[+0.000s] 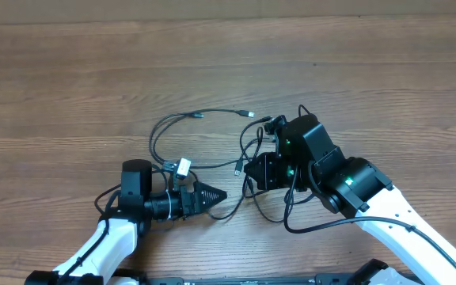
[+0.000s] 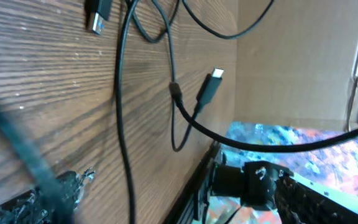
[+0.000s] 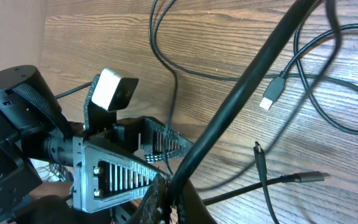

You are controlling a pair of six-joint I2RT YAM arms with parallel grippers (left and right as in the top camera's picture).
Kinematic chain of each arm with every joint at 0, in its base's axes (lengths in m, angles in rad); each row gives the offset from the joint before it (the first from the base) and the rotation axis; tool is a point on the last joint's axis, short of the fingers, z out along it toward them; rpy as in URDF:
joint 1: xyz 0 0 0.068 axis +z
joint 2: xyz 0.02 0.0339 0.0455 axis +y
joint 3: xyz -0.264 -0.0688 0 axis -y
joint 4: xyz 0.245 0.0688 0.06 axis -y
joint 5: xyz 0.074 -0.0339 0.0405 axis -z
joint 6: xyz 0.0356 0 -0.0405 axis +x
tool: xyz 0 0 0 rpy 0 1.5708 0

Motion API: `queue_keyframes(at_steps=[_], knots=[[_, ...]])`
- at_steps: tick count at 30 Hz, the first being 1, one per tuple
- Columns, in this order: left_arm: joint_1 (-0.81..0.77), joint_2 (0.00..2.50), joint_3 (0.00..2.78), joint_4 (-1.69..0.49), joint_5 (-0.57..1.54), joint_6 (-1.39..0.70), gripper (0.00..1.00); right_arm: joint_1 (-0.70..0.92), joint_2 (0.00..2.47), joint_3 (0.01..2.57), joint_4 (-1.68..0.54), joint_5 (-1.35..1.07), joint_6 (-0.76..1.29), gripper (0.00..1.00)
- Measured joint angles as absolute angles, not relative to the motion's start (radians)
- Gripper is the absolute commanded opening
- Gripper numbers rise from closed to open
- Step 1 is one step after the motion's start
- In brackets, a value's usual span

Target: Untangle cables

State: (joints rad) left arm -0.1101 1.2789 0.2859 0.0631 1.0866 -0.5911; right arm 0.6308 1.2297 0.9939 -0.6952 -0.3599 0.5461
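**Overhead view.** The cables (image 1: pixel 200 115) lie on the wooden surface (image 1: pixel 70 71) as one loose heap just beyond the left gripper (image 1: pixel 220 194). A wide loop spreads out on the far side of it. The denser crossings gather just off its tips, beneath the right gripper (image 1: pixel 253 170), which hangs over the heap. **Left wrist view.** One finger (image 2: pixel 67 186) of the left gripper shows at the lower edge with nothing pinched against it, so its jaws read as parted and empty (a blurred strand passes just in front of that finger, apparently loose). Ahead of the left gripper, several strands run along the surface, and a silver-tipped plug (image 2: pixel 211 82) lies free among them. **Right wrist view.** The left gripper sits low in the frame, its two ribbed fingers standing apart. A taut strand (image 3: pixel 247 87) rises diagonally past it from the bottom edge, where the right gripper's jaws are clenched, evidently on that strand. More strands and plug ends lie flat on the surface beyond the left gripper. **Progress (a judgement).** The task looks partly done. The bundle has been loosened, with loops opened and several plug ends clear. The strands are not yet separated where they cross near the left gripper's tips, and no cable lies wholly apart from the others.
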Motion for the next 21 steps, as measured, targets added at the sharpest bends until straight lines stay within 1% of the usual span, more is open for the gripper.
queue_keyframes(at_steps=[3,9,13,18,21], knots=[[-0.076,1.279,0.287,0.061,1.096,-0.592,0.99,0.631,1.232,0.994,-0.697,-0.360,0.546,0.04],[0.125,1.265,0.358,0.056,1.248,-0.596,1.00,0.631,1.249,0.994,-0.725,-0.360,0.546,0.04],[0.231,1.224,0.416,0.059,1.330,-0.595,1.00,0.631,1.258,0.994,-0.726,-0.360,0.546,0.04],[0.297,1.176,0.486,0.058,1.370,-0.601,1.00,0.631,1.278,0.994,-0.718,-0.360,0.546,0.04],[0.302,1.151,0.541,0.059,1.378,-0.603,1.00,0.631,1.296,0.994,-0.715,-0.360,0.546,0.04]])
